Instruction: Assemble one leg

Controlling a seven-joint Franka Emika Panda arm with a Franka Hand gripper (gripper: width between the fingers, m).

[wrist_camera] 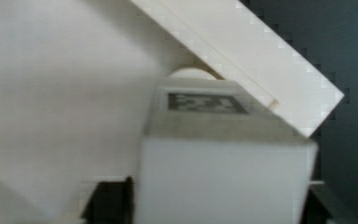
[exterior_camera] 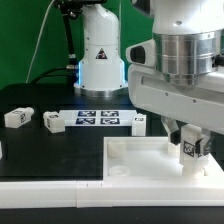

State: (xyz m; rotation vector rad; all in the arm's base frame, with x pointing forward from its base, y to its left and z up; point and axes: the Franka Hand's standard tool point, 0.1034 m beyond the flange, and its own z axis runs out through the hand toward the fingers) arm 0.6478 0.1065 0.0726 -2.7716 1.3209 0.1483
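My gripper [exterior_camera: 190,150] is opening around a leg [exterior_camera: 190,146], a small white blocky peg with a black-and-white tag. The leg is upright over the right part of the large white tray [exterior_camera: 140,160]. In the wrist view the leg [wrist_camera: 220,150] fills the middle between my two dark fingers [wrist_camera: 114,203]. Its tag faces the camera and its far end sits close against the tray's raised rim [wrist_camera: 247,60]. I cannot tell whether the leg touches the tray.
Four more legs are on the black table: three at the exterior view's left [exterior_camera: 15,117] [exterior_camera: 53,122] and one [exterior_camera: 137,121] beside the marker board [exterior_camera: 98,118]. A white robot base [exterior_camera: 100,50] stands behind.
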